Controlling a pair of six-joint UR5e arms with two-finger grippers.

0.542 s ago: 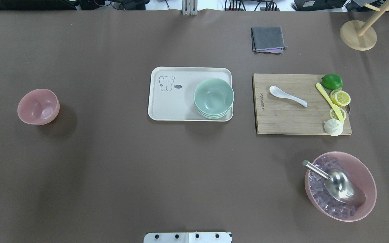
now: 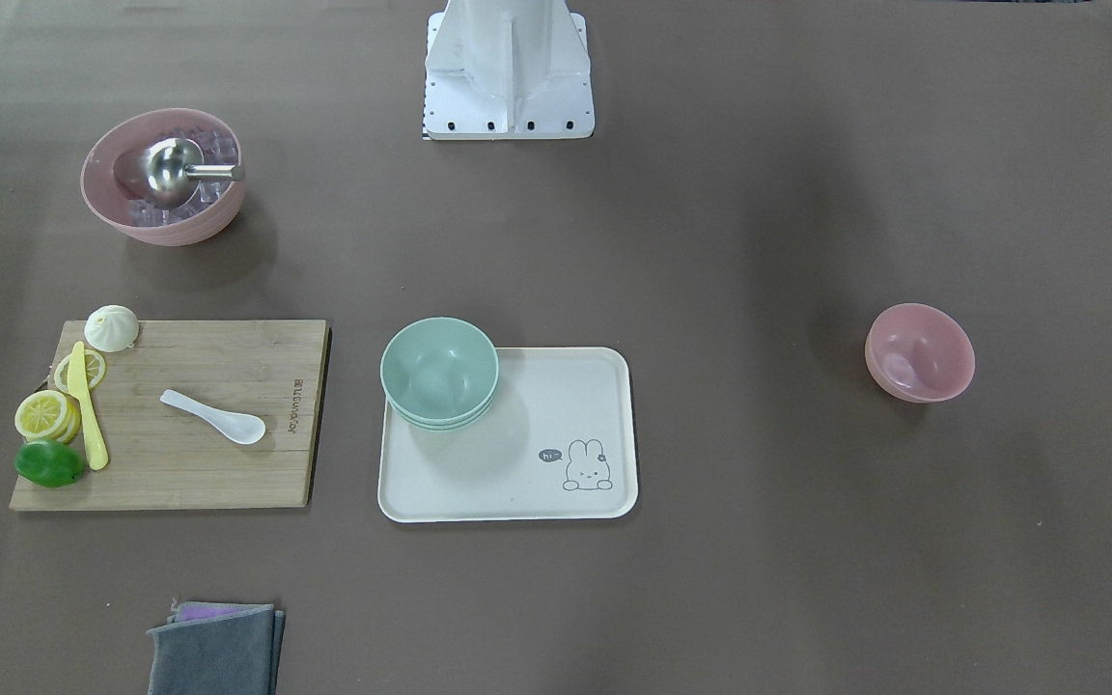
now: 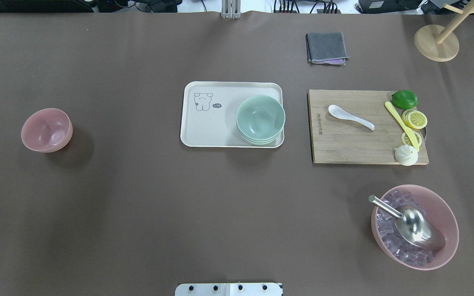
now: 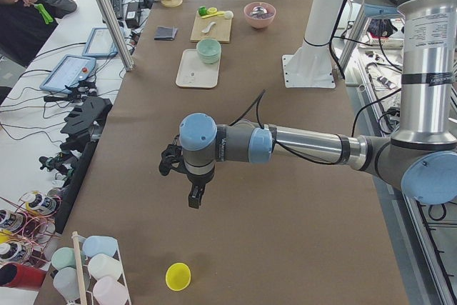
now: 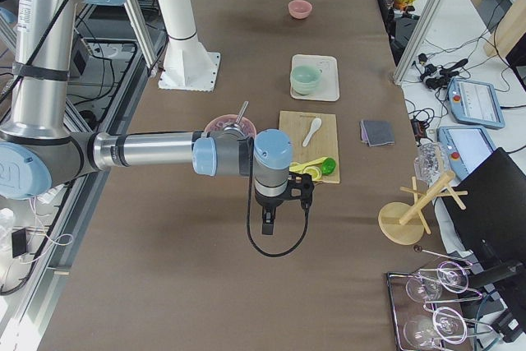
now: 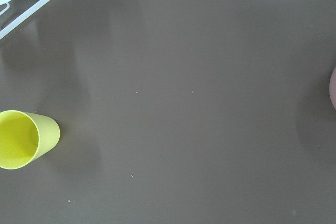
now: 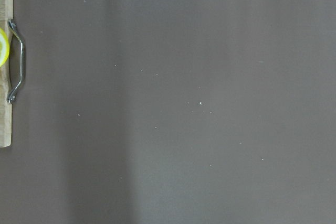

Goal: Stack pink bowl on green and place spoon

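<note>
A small pink bowl stands alone on the brown table at the left, at the right in the front-facing view. A stack of green bowls sits on the right end of a white tray. A white spoon lies on a wooden cutting board. My left gripper shows only in the exterior left view, above bare table; I cannot tell if it is open. My right gripper shows only in the exterior right view, near the board's end; I cannot tell its state.
A large pink bowl with ice cubes and a metal scoop stands front right. A lime, lemon slices, a yellow knife and a bun lie on the board's right end. A grey cloth lies at the back. A yellow cup lies below the left wrist.
</note>
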